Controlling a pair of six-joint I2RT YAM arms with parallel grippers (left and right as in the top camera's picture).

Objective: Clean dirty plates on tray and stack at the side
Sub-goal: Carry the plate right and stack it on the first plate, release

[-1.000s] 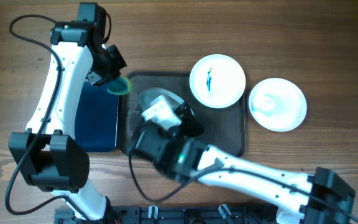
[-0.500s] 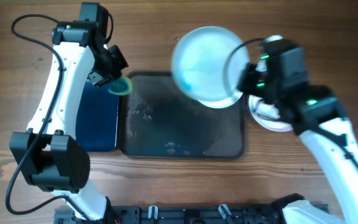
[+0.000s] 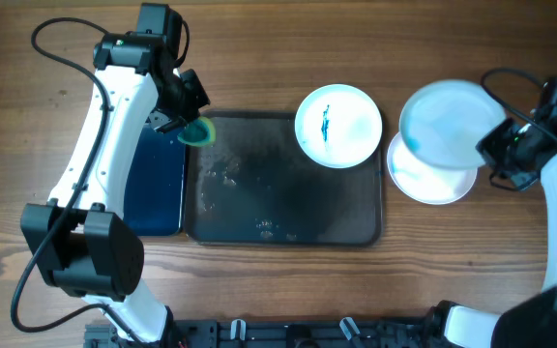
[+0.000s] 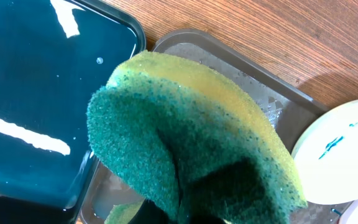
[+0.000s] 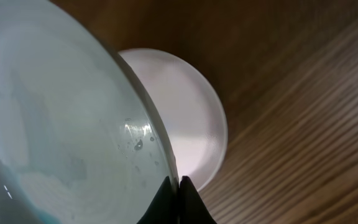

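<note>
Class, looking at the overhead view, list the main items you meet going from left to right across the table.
Dark blue rectangular tray → green-and-yellow sponge → round white plate with a blue smear → pale round plate held by the right gripper.

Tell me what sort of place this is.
Most likely a robotics lab bench staged as a dishwashing station: a wooden table, a wet dark tray with a stained plate, a sponge beside a blue basin, and a held plate above another plate.
</note>
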